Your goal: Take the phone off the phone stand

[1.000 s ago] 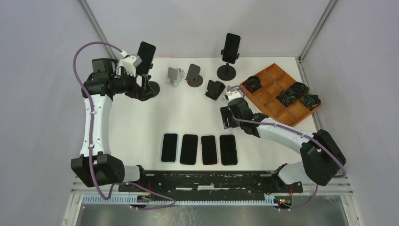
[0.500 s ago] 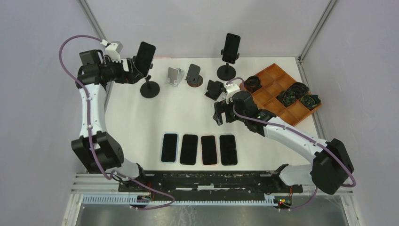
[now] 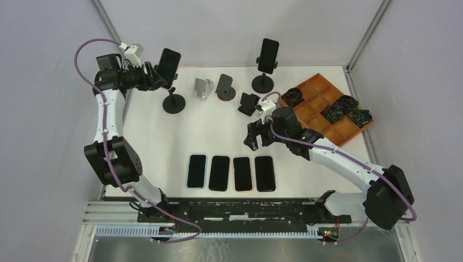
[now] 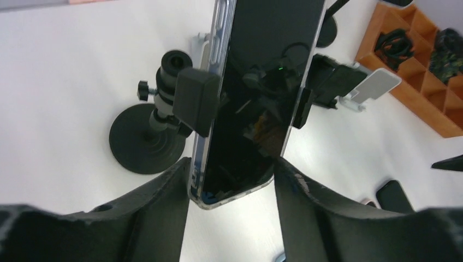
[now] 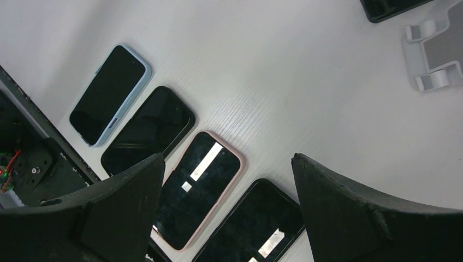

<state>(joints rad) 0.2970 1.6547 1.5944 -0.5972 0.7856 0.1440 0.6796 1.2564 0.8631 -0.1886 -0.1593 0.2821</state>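
Left wrist view gives you the clearest look. Your left hand [image 4: 232, 164] is closing on the lower end of the phone [image 4: 262, 82], with one finger [image 4: 164, 202] at each long edge. The phone stands nearly upright with its screen dark. The side clamps [image 4: 197, 101] of the phone stand [image 4: 144, 139] grip it higher up, so it sits in the stand. The stand's round black base rests on the white counter [image 4: 65, 65] at the left of that frame.

From the top external view you find the same pair in the upper left of the frame. The phone [image 3: 169, 63] is raised on its stand [image 3: 174, 103], and the left hand [image 3: 155, 76] reaches in from its left side.

Your right hand [image 3: 254, 136] hangs near the middle of that frame, above the counter [image 3: 218, 131], and it is released. In the right wrist view its fingers [image 5: 125, 196] spread wide around the hand's [image 5: 226, 159] bare gap. Below it, four phones [image 3: 242, 173] lie flat in a row, face up. Among them are a pale blue-cased phone [image 5: 109, 93] at the upper left and a pink-cased phone [image 5: 196, 188] lower down.

A wooden tray [image 3: 314, 114] holding dark bundles [image 3: 295, 97] sits at the right of the top view. A second stand [image 3: 262, 83] carrying another phone [image 3: 267, 54] rises at the top centre.
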